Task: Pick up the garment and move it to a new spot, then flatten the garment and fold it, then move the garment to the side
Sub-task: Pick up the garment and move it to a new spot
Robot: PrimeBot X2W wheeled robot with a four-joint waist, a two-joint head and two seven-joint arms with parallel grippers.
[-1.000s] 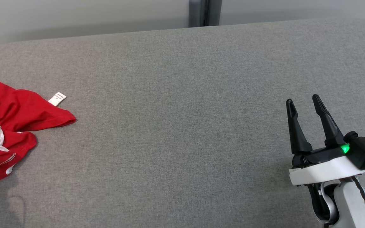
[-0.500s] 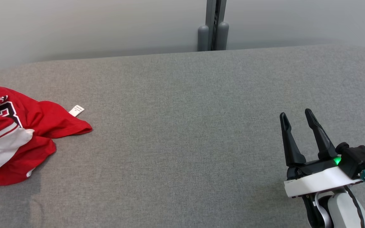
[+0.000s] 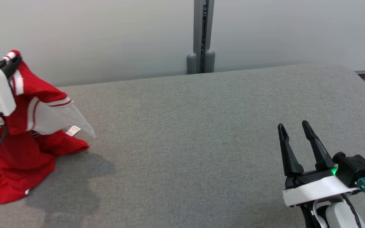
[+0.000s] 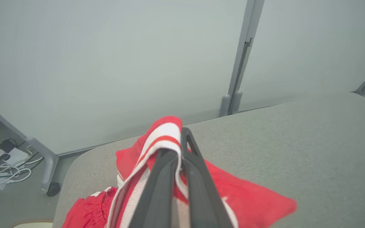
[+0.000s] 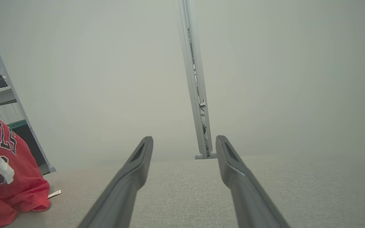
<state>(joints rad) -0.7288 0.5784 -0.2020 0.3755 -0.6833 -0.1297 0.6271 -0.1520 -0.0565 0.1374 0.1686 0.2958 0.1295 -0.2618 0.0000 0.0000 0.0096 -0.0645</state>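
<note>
The garment (image 3: 17, 158), a red jersey with white striped trim and dark lettering, is hanging partly lifted at nine o'clock in the head view. Its crumpled lower part is resting on the grey surface (image 3: 201, 126), and a small white label (image 3: 73, 130) is showing.

Left claw (image 4: 179, 148) high and clamped, right claw (image 3: 292, 125) low, spread

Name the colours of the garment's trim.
The garment's trim is white with a red stripe; best in left wrist view.
</note>
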